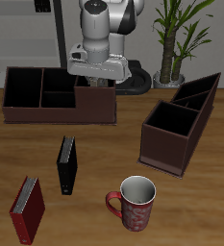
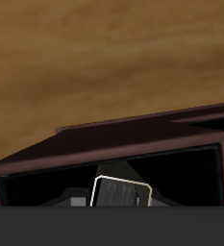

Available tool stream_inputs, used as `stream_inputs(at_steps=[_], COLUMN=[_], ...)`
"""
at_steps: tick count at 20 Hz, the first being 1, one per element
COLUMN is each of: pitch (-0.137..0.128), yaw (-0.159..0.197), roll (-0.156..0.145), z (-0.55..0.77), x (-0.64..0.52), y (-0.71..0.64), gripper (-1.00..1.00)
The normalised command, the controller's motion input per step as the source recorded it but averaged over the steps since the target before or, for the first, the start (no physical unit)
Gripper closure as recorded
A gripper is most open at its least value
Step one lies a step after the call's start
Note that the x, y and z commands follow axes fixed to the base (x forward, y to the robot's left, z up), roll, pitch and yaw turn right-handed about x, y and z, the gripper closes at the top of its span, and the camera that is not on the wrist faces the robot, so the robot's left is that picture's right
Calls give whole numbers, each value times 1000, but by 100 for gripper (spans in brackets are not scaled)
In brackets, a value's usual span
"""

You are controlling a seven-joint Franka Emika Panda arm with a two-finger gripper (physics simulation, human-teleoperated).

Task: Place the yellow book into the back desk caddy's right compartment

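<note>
A wooden desk (image 1: 104, 144) is carrying a long brown caddy (image 1: 37, 108) at the back. The robot's hand (image 1: 102, 71) is hovering over the caddy's right compartment (image 2: 181, 173), pinching the yellow book (image 2: 121, 195) just above that opening.

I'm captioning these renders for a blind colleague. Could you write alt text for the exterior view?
A white robot arm's claw hangs over one end of the back desk caddy. Nearer the table's front edge stand a black book, a red book and a patterned mug, with an angled caddy beside.
</note>
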Motion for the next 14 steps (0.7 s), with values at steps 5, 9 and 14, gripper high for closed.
stream_inputs(at_steps=[5, 9, 14], pitch=[17, 4, 12], yaw=[-34, -12, -20], roll=[-9, -1, 25], z=[37, 23, 87], x=[19, 33, 37], y=[-82, -67, -47], gripper=[-100, -100, -100])
